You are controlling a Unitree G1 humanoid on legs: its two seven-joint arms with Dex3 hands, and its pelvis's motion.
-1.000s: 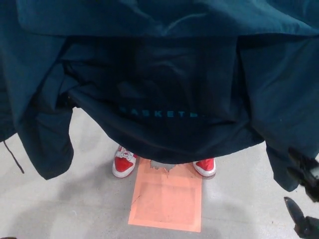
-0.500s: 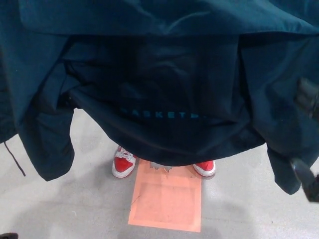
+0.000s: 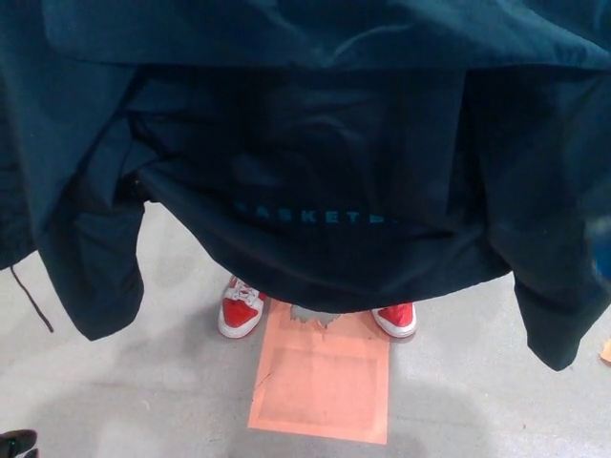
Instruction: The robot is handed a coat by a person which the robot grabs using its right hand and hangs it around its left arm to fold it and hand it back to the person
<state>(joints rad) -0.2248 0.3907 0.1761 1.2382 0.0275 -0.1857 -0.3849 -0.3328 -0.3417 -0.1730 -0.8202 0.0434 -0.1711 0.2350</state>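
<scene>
Right hand (image 3: pixel 601 250) is a blur against the coat (image 3: pixel 315 143), left hand (image 3: pixel 17 445) a corner sliver; neither grip can be told. Red shoes (image 3: pixel 241 310) stand by an orange sheet (image 3: pixel 320 386).

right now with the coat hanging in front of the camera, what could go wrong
1. The dark teal coat fills most of the head view, and only the person's red sneakers show below it, so a reach could miss the fabric or bump the person.
2. The thin drawstring dangles loose at the left edge and might snag.
3. The hanging sleeve droops low and could slide toward the floor if the grab is poor.
</scene>
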